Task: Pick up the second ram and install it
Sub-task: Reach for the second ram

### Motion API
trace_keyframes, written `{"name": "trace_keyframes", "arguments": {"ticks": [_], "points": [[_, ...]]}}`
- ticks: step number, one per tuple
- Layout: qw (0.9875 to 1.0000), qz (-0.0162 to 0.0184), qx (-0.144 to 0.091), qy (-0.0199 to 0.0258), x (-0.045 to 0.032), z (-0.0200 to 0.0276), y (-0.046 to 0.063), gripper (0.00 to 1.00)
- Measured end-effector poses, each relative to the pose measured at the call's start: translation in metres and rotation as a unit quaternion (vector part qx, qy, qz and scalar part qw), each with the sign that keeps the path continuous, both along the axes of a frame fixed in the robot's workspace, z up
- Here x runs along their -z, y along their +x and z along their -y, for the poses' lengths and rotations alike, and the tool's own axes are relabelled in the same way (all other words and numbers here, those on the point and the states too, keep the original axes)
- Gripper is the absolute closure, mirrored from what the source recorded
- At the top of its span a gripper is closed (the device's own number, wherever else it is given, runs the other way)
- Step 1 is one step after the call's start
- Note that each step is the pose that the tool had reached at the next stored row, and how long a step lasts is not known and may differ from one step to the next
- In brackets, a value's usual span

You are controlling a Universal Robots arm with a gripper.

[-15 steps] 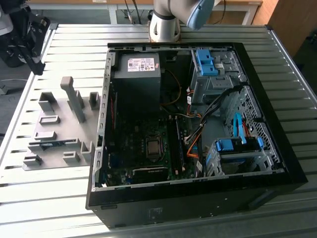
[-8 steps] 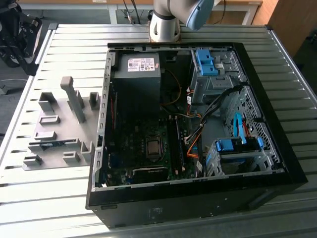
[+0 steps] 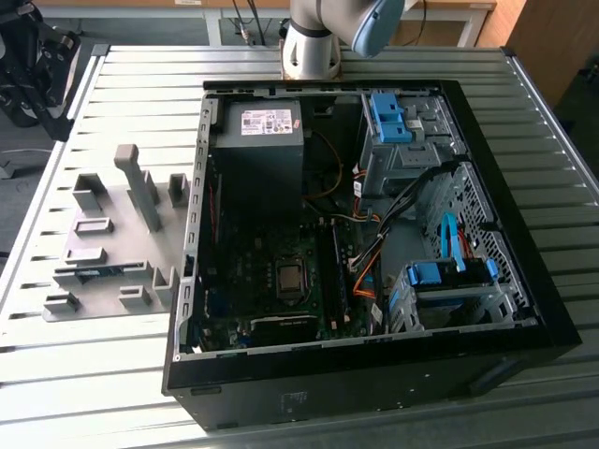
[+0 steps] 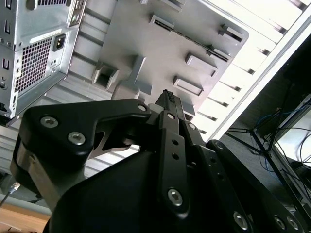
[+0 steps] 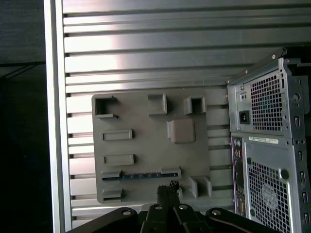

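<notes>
The second ram [image 3: 98, 272] is a thin blue-green strip standing on edge between two holders of the grey fixture plate [image 3: 103, 201], at the exterior view's left, beside the open computer case [image 3: 524, 281]. In the first wrist view the ram [image 5: 141, 175] lies across the plate's near part, just beyond my fingertips. My gripper [image 5: 168, 187] hangs well above the plate with its black fingers pressed together and nothing between them. The second wrist view shows the same closed gripper [image 4: 170, 99] over the plate [image 4: 141, 34].
Inside the case are the motherboard with its CPU socket [image 3: 291, 279], the long black slot rails [image 3: 339, 276] beside it, a power supply [image 3: 257, 140], loose cables and blue drive brackets [image 3: 449, 273]. The arm's base [image 3: 312, 47] stands behind the case on a slatted metal table [image 3: 94, 374].
</notes>
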State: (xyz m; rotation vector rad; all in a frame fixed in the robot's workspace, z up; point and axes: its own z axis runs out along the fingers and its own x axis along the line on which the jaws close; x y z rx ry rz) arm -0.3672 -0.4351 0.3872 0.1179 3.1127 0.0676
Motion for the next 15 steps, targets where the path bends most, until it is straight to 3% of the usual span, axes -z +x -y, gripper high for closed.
{"name": "trace_keyframes", "arguments": {"ticks": [15], "points": [[1.0000, -0.0001, 0.000, 0.0000, 0.0001, -0.0021, 0.0002, 0.89]]}}
